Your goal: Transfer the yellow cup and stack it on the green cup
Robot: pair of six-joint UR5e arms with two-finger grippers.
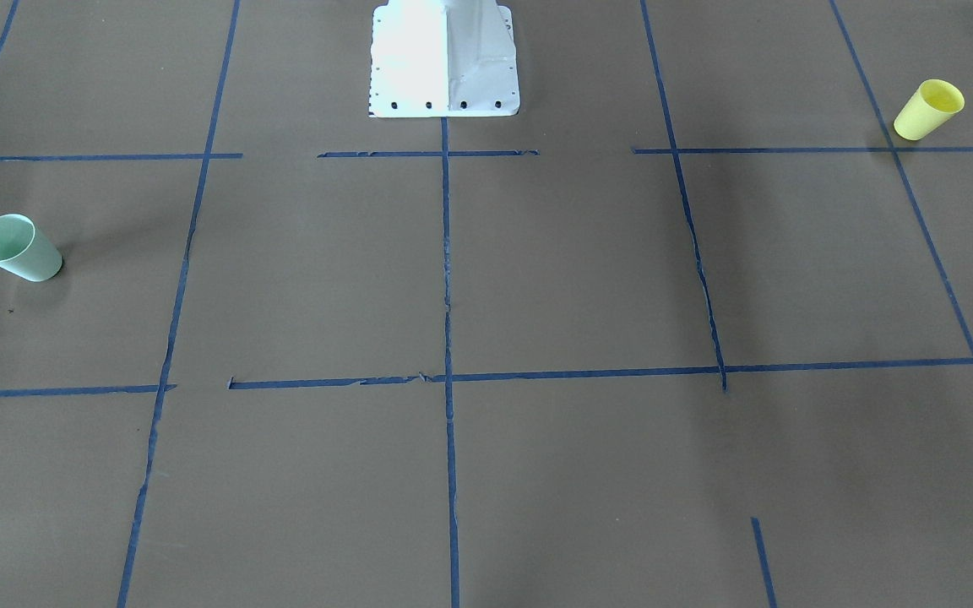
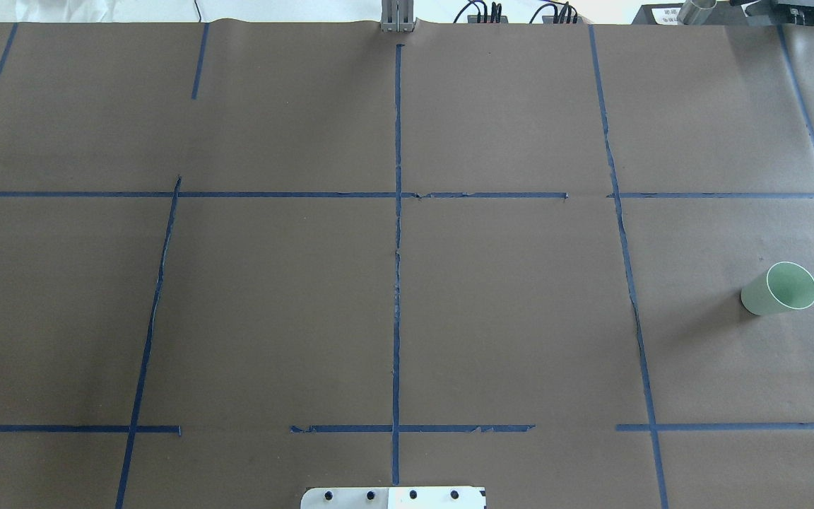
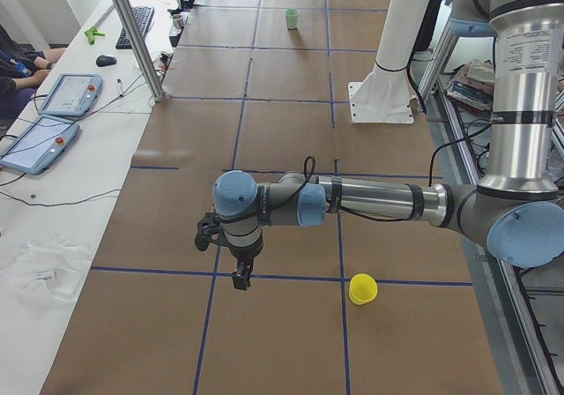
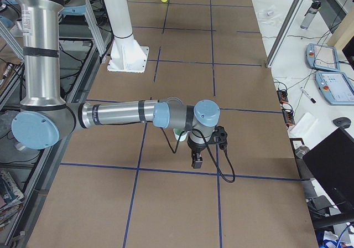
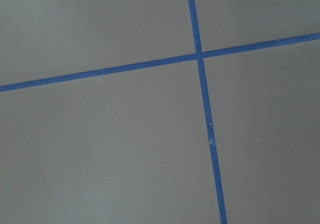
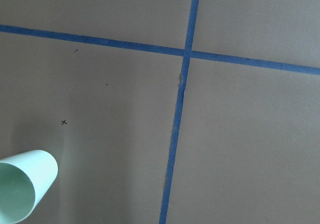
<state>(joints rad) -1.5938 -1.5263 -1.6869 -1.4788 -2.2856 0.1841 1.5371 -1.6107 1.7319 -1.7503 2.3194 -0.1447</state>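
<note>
Yellow cup [image 1: 928, 110] stands well to the robot's left of white base [image 1: 444, 59] | green cup [image 1: 18, 247] well right of it, farther out | left gripper [image 3: 240, 279], right gripper [image 4: 197, 162]: opening cannot be told

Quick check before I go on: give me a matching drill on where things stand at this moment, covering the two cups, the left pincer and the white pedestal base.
Column one:
1. yellow cup
2. green cup
3. left pincer
4. white pedestal base

Column two:
A. at the middle of the robot's edge of the table
B. upright near the table's end on the robot's right
C. pointing down above the table, apart from both cups
D. upright near the table's end on the robot's left, beside a tape crossing

Pairs: 1-D, 2-B, 3-C, 4-A.
</note>
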